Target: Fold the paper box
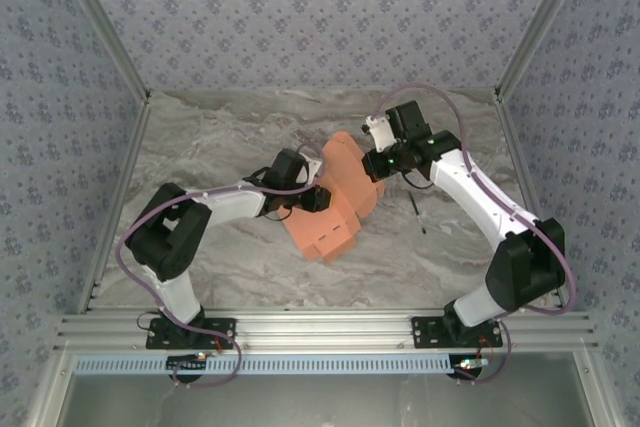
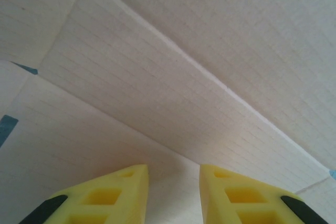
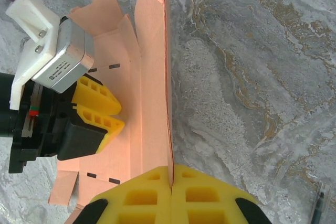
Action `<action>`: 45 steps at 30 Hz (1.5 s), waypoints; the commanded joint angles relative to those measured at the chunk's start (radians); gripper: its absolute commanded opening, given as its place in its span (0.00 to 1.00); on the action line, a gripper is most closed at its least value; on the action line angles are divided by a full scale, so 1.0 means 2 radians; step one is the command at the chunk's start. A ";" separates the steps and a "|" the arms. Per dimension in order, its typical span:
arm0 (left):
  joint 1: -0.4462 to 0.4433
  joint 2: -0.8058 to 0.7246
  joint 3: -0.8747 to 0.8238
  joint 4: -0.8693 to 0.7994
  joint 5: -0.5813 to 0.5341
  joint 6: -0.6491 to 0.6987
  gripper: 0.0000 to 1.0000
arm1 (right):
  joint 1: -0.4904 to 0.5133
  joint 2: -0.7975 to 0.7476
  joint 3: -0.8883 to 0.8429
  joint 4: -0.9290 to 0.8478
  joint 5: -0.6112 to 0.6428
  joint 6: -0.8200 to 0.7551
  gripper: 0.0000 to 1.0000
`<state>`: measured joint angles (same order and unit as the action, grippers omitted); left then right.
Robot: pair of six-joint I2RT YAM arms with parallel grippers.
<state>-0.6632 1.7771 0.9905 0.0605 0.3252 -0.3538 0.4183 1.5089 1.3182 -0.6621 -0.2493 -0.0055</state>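
The paper box is lying as a salmon-orange die-cut sheet in the middle of the marble-patterned table, between the two arms, with its notched flaps pointing toward the near side and one panel rising on the far right. The right gripper is reaching in from the right at the sheet's far right edge. From the right wrist, the right gripper is pinching that raised panel of the paper box: its yellow fingers are pressing together with the thin card standing upright on edge between them, and bare table is lying to the right of the card. The left gripper is coming in from the left over the middle of the sheet. In the right wrist view the left gripper is pointing its yellow tips at the flat part of the card just left of the upright panel, apparently touching it. From the left wrist, the left gripper is showing its fingers slightly parted with nothing between them, facing a pale, creased stretch of the paper box. A thin dark stick is resting on the table to the right of the sheet, apart from it.
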 commanded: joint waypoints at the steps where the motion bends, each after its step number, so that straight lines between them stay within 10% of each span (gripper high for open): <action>1: -0.001 0.005 0.014 0.032 0.024 -0.011 0.32 | -0.004 0.009 -0.003 0.005 0.003 0.010 0.00; 45: -0.003 0.126 -0.019 0.232 0.032 -0.127 0.30 | 0.043 0.054 -0.044 0.071 0.088 0.041 0.00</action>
<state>-0.6632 1.9873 0.9436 0.5289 0.3740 -0.5865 0.4797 1.5902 1.2243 -0.5419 -0.0856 0.0639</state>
